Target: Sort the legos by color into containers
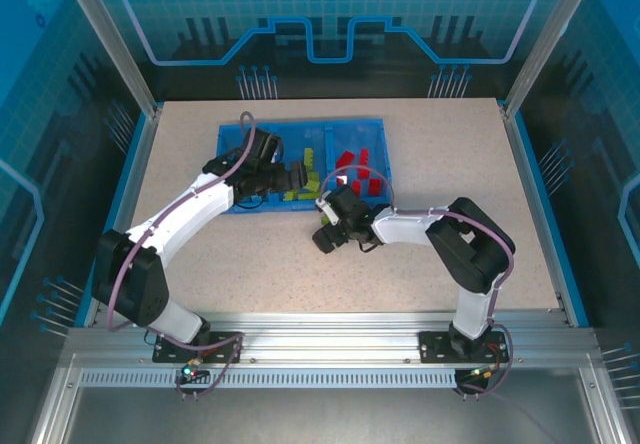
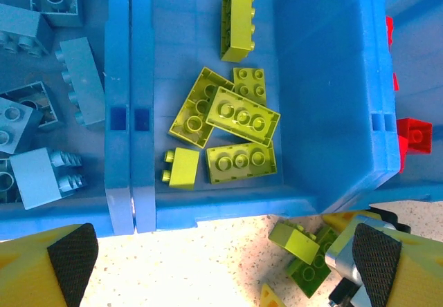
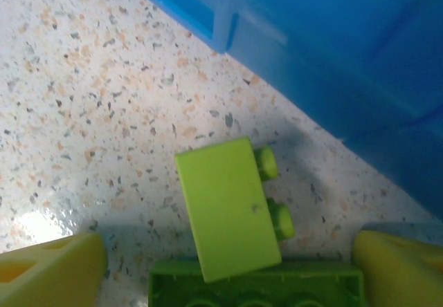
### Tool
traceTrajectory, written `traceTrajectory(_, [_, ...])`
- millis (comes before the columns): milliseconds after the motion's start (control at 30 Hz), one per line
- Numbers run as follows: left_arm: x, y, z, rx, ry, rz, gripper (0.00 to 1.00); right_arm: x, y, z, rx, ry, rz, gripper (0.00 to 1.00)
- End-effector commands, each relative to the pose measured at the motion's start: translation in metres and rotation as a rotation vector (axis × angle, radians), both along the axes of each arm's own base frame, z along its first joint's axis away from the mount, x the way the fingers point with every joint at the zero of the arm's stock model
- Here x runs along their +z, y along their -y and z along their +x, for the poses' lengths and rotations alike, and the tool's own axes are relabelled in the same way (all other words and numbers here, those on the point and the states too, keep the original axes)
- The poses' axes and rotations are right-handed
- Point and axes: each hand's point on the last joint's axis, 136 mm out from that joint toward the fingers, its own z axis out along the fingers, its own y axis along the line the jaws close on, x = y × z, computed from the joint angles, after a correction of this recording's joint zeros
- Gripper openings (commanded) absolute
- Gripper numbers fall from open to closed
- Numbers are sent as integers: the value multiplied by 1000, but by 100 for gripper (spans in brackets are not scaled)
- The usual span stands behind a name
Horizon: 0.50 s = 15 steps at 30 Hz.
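Observation:
The blue tray (image 1: 300, 124) holds sorted legos: light blue ones (image 2: 76, 79) in the left compartment, lime green ones (image 2: 242, 117) in the middle, red ones (image 1: 355, 164) on the right. Two green legos lie on the table just in front of the tray: a lime brick (image 3: 228, 207) on its side, leaning on a darker green brick (image 3: 256, 286). My right gripper (image 3: 225, 279) is open and straddles this pair, its yellow fingers clear of both. Over the tray's front edge, at the middle compartment, my left gripper (image 2: 221, 265) hangs open and holds nothing.
The tray's front wall (image 3: 332, 58) rises close behind the two loose bricks. The two grippers (image 1: 297, 177) (image 1: 328, 232) are close together at the tray's front edge. Speckled table (image 1: 450, 164) stretches to the right and in front.

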Motion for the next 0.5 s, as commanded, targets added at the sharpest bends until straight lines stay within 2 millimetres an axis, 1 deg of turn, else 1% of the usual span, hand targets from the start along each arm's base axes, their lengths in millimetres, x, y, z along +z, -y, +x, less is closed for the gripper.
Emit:
traceTrajectory(0, [6, -7, -1, 27, 19, -12, 99, -29, 11, -9, 15, -36, -69, 90])
traceTrajectory(167, [8, -5, 0, 26, 24, -23, 99, -32, 23, -22, 8, -64, -95, 85])
traceTrajectory(267, [8, -5, 1, 30, 27, -24, 99, -32, 27, -27, 11, -73, -111, 75])
traceTrajectory(300, [9, -4, 2, 29, 29, -27, 99, -31, 27, -29, 13, -74, -114, 73])
traceTrajectory(400, [10, -4, 1, 31, 30, -31, 99, -28, 29, -32, 16, -76, -121, 74])
traceTrajectory(467, [10, -5, 0, 31, 33, -31, 99, -26, 29, -34, 18, -83, -122, 72])
